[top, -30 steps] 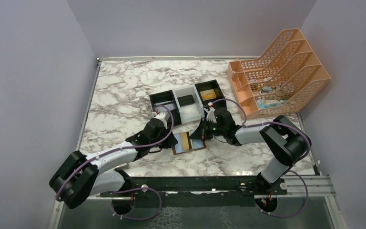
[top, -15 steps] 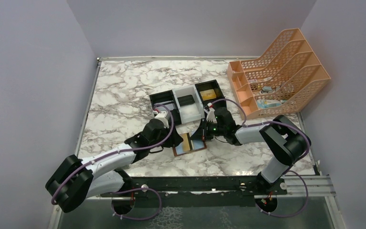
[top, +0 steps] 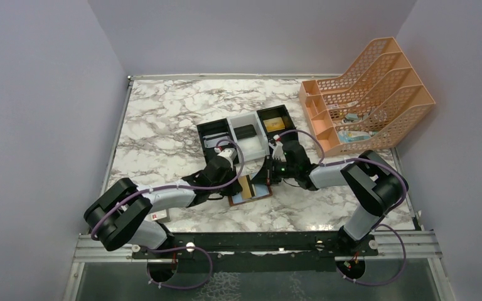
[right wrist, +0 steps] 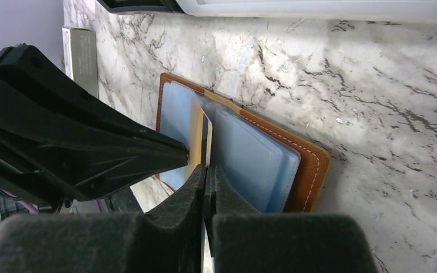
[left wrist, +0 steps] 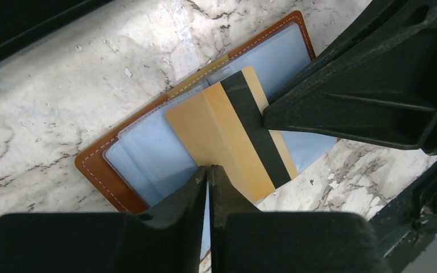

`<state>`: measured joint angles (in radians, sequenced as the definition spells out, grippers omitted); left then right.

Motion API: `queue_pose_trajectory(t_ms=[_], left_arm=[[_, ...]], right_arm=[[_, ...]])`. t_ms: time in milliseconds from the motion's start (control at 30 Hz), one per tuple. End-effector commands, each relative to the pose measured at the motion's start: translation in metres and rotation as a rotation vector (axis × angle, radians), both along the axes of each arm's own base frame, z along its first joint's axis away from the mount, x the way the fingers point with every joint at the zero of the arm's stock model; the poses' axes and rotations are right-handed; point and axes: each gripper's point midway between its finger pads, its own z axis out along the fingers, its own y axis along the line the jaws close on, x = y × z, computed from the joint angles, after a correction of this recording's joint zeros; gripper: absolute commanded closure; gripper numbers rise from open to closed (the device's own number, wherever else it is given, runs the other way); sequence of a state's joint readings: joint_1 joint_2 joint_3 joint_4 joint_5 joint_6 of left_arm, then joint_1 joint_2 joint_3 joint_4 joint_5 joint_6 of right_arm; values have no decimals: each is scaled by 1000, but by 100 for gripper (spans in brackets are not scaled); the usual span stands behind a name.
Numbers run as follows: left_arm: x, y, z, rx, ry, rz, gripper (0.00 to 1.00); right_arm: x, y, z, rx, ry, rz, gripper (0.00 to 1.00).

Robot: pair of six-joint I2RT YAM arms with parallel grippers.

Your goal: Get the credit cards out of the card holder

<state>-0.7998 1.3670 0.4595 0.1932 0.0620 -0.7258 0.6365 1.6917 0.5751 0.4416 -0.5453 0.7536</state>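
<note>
One gold card (left wrist: pixel 216 131): across open card holder (left wrist: pixel 142 159), near worktop (top: pixel 163 125) front edge.
Left gripper (left wrist: pixel 209 169): closing on gold card's edge.
Right gripper (right wrist: pixel 206 168): pinching gold card's edge.

Stitched brown leather card holder (left wrist: pixel 94 166) with glossy clear plastic sleeves; smooth gold plastic card (left wrist: pixel 222 136); polished marble-patterned surface (left wrist: pixel 45 96).

top view is lit evenly from above, bright and diffuse; soft shadows are cast beneath the arms (top: pixel 163 195) on the marble table (top: pixel 163 119). in the wrist views the near fingers (left wrist: pixel 119 244) are rendered dark and blurred, while the card holder (left wrist: pixel 94 165) is rendered sharp.
</note>
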Motion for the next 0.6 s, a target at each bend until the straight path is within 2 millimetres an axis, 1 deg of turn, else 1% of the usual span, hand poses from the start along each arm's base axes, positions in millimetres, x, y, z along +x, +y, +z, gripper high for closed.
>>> queue_pose_trajectory(t_ms=[0,233,433,567], left_arm=[[2,9,-13,95,3,19,92],[1,8,-11,100,-12,13,94],[-1,5,-12,104,-6,-1,95],[-2,5,-11,106,-11,-3,96]], right_arm=[[0,4,6,13,-15,29,97],[-1,6,9,33,-21,42,90],[-6,10,8,64,-5,66,79],[-8,12,8,77,0,83,77]])
